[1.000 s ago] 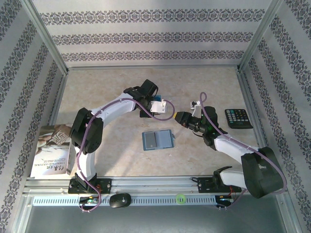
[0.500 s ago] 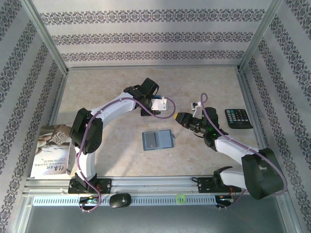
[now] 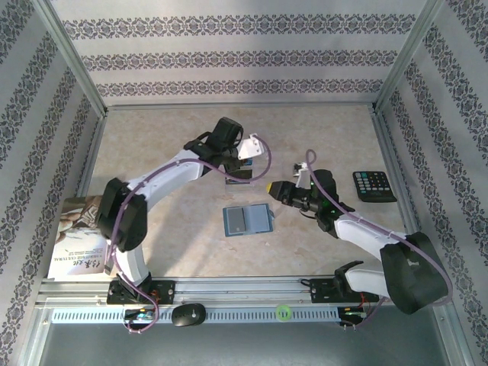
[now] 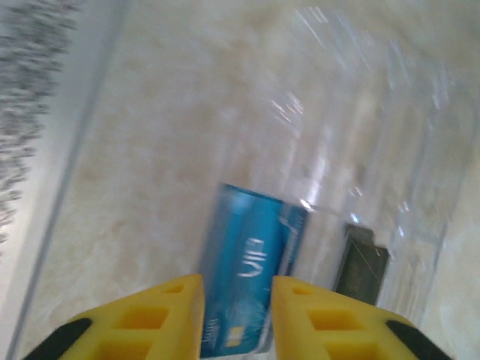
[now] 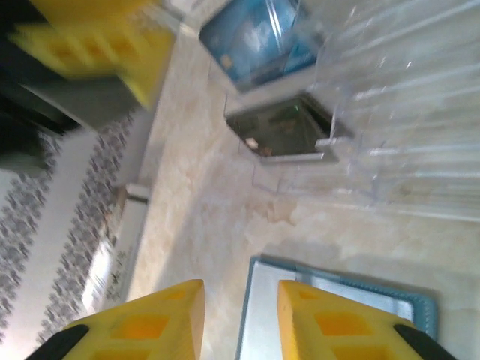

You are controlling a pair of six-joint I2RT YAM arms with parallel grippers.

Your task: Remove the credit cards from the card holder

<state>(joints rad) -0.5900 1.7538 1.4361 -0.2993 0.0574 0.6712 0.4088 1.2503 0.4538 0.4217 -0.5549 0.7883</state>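
The small teal-blue bi-fold card holder [image 3: 246, 220] is lying open, flat on the beige marbled table [image 3: 183, 232], between the two arms. The left yellow fingers [image 4: 176, 319] are slightly spread and empty, over a blue credit card [image 4: 247, 262] half under a clear plastic sheet [image 4: 375, 150]. The right yellow fingers [image 5: 322, 322] are parted too, empty, just by the holder's edge.

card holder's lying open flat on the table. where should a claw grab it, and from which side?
Probably the outer edge of the card holder's right leaf, from above on the right claw's side. It lies spread flat, pockets up, so only its teal border offers a lip, and that open claw hangs nearest.
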